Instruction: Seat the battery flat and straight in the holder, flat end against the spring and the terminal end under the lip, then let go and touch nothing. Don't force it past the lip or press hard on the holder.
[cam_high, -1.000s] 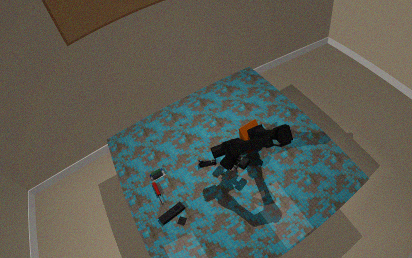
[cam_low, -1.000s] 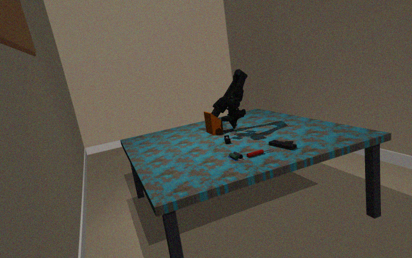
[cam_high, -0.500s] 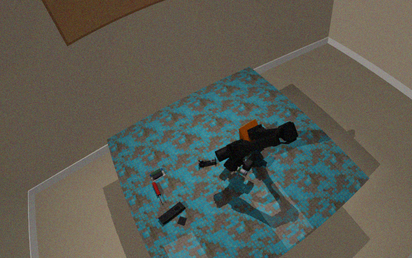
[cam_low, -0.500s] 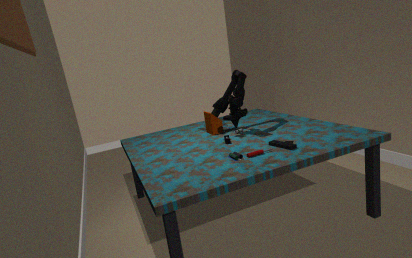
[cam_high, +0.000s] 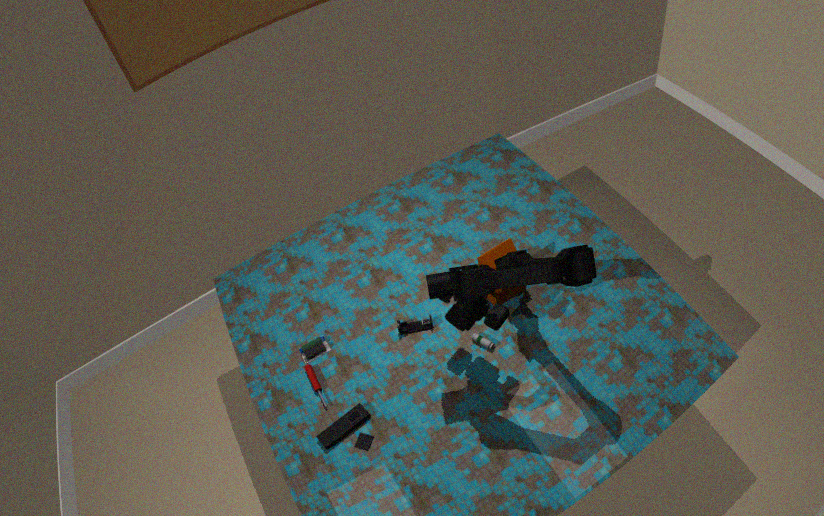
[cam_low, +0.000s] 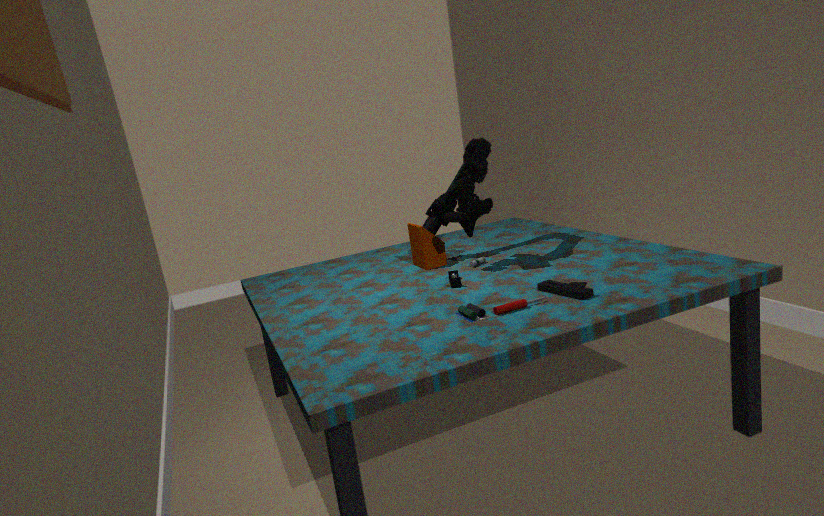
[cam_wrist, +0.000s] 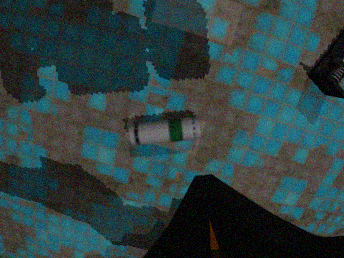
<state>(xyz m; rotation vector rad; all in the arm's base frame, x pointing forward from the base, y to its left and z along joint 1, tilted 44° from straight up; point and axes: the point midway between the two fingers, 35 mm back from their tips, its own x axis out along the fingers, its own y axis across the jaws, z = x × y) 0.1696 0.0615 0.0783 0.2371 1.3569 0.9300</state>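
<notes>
The white battery with a green band (cam_high: 484, 342) (cam_low: 478, 262) (cam_wrist: 162, 130) lies on its side on the table, outside the holder. The black holder (cam_high: 415, 326) (cam_low: 454, 279) (cam_wrist: 326, 67) stands a little way off; part of its spring shows at the right edge of the wrist view. My gripper (cam_low: 470, 233) (cam_wrist: 203, 183) is shut and empty, raised above the table near the battery. In the wrist view its dark fingers are at the bottom, apart from the battery. The holder's lip cannot be made out.
The orange block (cam_high: 497, 252) (cam_low: 425, 250) is at the arm's base. A dark green part (cam_high: 315, 348) (cam_low: 468, 312), a red screwdriver (cam_high: 312, 378) (cam_low: 510, 306) and a long black case (cam_high: 344, 427) (cam_low: 564, 289) lie beyond the holder. A small black square (cam_high: 364, 441) lies beside the case.
</notes>
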